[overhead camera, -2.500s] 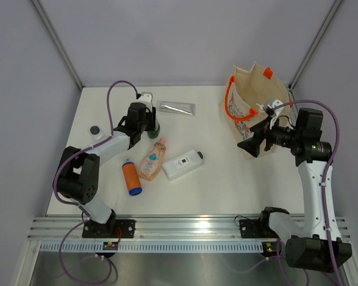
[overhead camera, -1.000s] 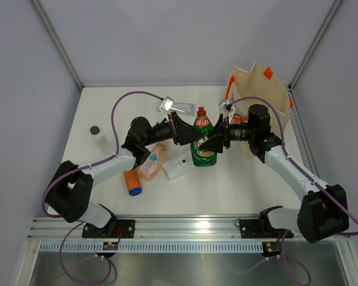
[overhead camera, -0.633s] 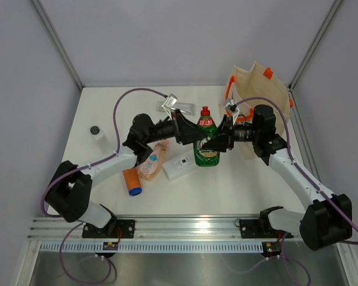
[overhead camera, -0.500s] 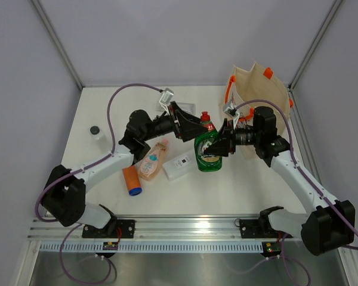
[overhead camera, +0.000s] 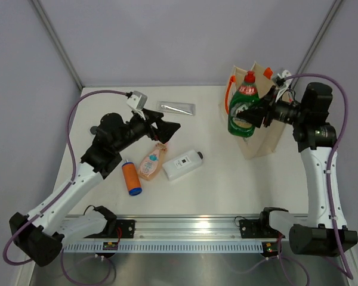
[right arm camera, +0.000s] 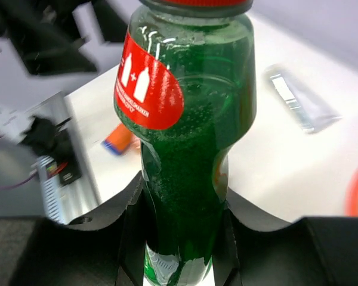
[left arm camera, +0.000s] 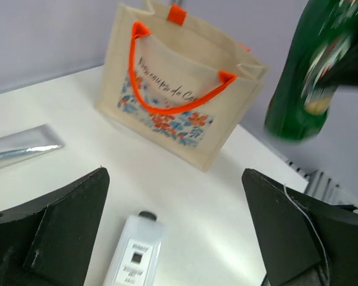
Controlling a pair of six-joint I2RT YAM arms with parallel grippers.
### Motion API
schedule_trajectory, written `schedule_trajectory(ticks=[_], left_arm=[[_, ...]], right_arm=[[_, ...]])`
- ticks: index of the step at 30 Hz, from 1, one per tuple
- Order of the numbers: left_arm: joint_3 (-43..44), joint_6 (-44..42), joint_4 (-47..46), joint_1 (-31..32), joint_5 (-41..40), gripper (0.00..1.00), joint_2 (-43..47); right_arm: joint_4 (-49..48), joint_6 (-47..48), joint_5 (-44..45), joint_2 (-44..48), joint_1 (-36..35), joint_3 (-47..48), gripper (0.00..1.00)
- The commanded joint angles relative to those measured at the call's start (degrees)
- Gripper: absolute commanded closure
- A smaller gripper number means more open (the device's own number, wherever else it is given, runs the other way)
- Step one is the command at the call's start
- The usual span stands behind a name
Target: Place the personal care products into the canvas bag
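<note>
White tabletop [overhead camera: 221, 187], grey walls: the right gripper [overhead camera: 258, 115] is clamped low on the green bottle [overhead camera: 243, 106], holding it upright in the air by the canvas bag [overhead camera: 267, 140] — whether over the bag's mouth cannot be told. From the left wrist the bottle shows blurred, its cap cut off. The left gripper [overhead camera: 167, 127] hangs with fingers spread wide, holding nothing. A silver tube [overhead camera: 177, 108], peach bottle [overhead camera: 152, 162], white bottle [overhead camera: 182, 165] and orange cylinder [overhead camera: 130, 177] lie on the tabletop — the bag's inside is hidden.
</note>
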State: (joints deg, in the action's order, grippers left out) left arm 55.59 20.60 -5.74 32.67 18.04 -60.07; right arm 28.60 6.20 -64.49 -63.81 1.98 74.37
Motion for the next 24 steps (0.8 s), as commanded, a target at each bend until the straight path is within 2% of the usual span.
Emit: schedule_trajectory(ticks=[1, 5, 9, 14, 18, 21, 24], left_arm=[[-1.2, -8.4, 13.3, -0.1, -6.5, 0.01, 5.7], [-6.1, -8.6, 16.5, -0.1, -10.0, 0.01, 11.9], [-10.1, -6.6, 18.8, -0.1, -13.4, 0.01, 16.6], [-13.6, -2.0, 20.2, -0.1, -17.8, 0.01, 18.7], [-13.8, -0.1, 22.0, -0.1, -17.8, 0.01, 17.1], [-12.9, 0.0, 24.0, -0.1, -20.7, 0.01, 14.0], [-11.0, -0.7, 27.4, -0.1, -23.2, 0.01, 9.6]], right_arm=[[-2.0, 0.6, 9.2, -1.2, 4.7, 12.3, 1.0], [-3.5, 1.7, 26.2, -7.7, 7.1, 18.4, 1.0], [-6.0, 2.2, 36.1, -14.7, 7.5, 22.2, 1.0], [-2.4, 2.4, 39.2, -25.5, 7.5, 26.2, 1.0], [0.5, 7.1, 36.5, -29.2, 7.3, 24.0, 0.99], [4.4, 12.2, 34.5, -30.3, 6.9, 21.3, 0.92], [8.0, 15.8, 34.2, -31.4, 6.9, 20.6, 0.72]])
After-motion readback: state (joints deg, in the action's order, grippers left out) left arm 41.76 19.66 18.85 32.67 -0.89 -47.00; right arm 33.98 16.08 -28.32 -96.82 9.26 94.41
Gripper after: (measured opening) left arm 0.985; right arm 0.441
